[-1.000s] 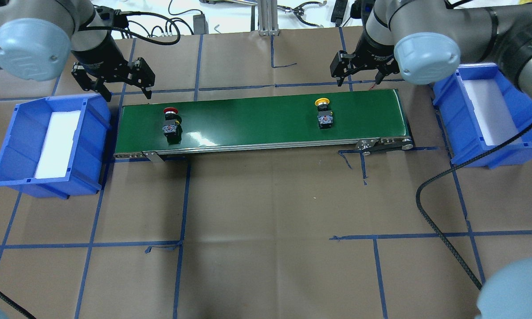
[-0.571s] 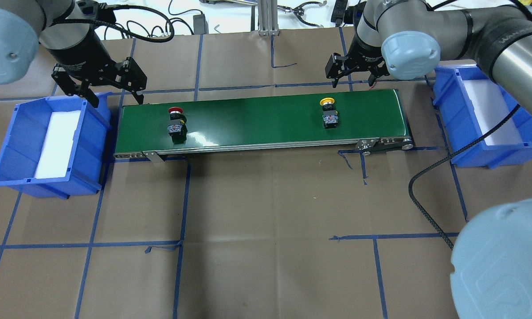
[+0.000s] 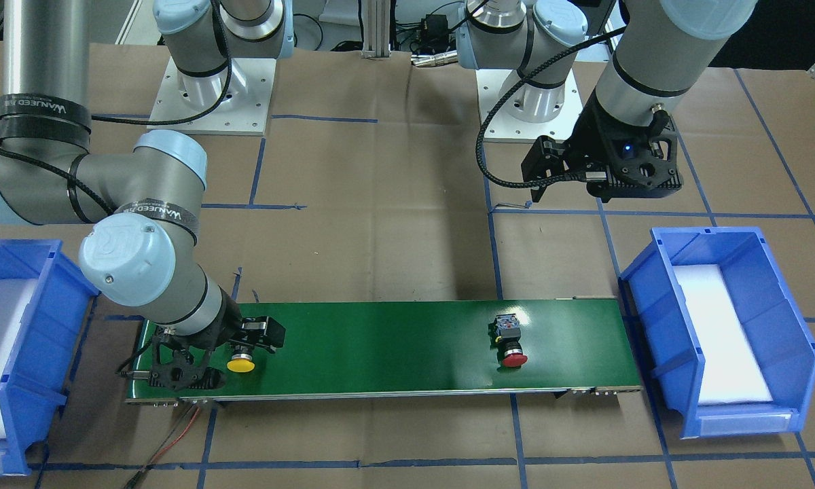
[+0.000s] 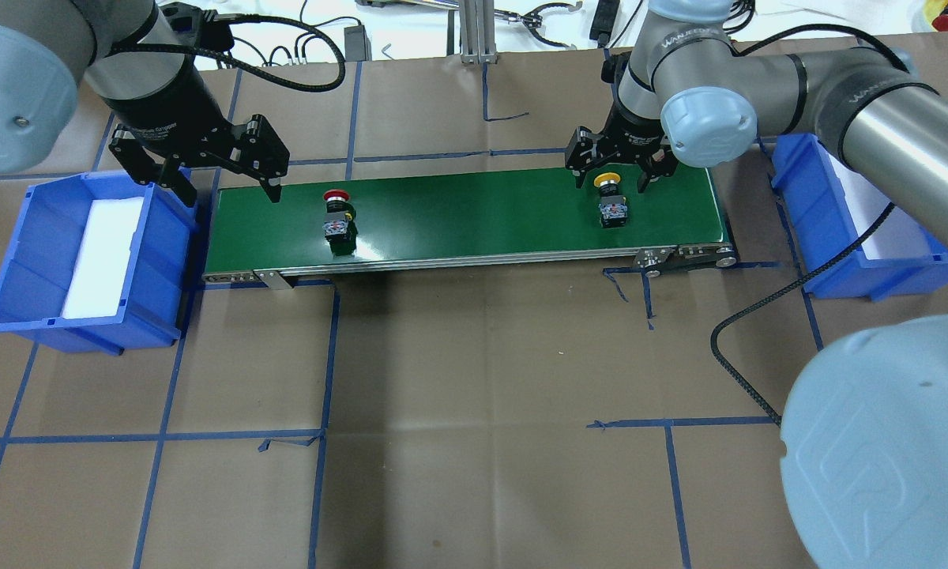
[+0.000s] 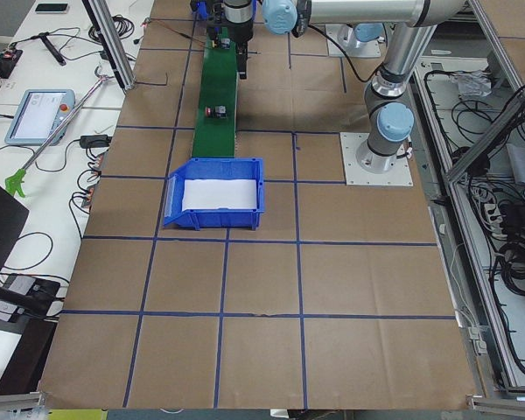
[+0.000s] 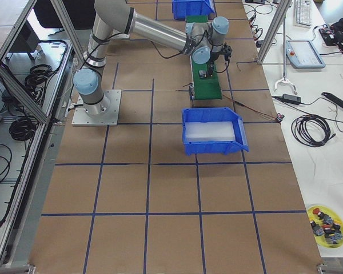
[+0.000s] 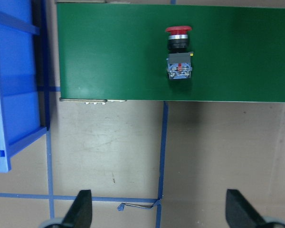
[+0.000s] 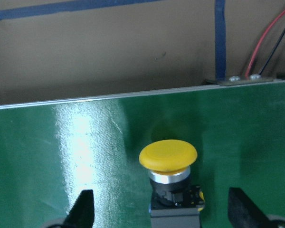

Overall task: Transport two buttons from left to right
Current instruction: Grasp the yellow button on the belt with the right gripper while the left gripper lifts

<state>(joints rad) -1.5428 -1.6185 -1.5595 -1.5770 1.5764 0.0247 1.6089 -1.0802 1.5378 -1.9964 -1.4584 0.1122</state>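
The yellow button (image 4: 611, 199) lies on the green conveyor belt (image 4: 474, 213) near its right end. My right gripper (image 4: 612, 183) is open and low over the belt, its fingers either side of the yellow cap (image 8: 168, 156) without touching it. It also shows in the front view (image 3: 227, 356) beside the yellow button (image 3: 240, 365). The red button (image 4: 336, 215) lies on the belt left of the middle, and shows in the left wrist view (image 7: 179, 52). My left gripper (image 4: 231, 194) is open, empty and raised above the table beside the belt's left end.
A blue bin (image 4: 166, 261) with white foam stands off the belt's left end. Another blue bin (image 4: 821, 229) stands off the right end. A black cable (image 4: 746, 308) loops over the brown table in front of the right bin.
Both buttons rode the belt to the right. My right gripper moved down and over the yellow button's cap. My left gripper shifted slightly right, still open.
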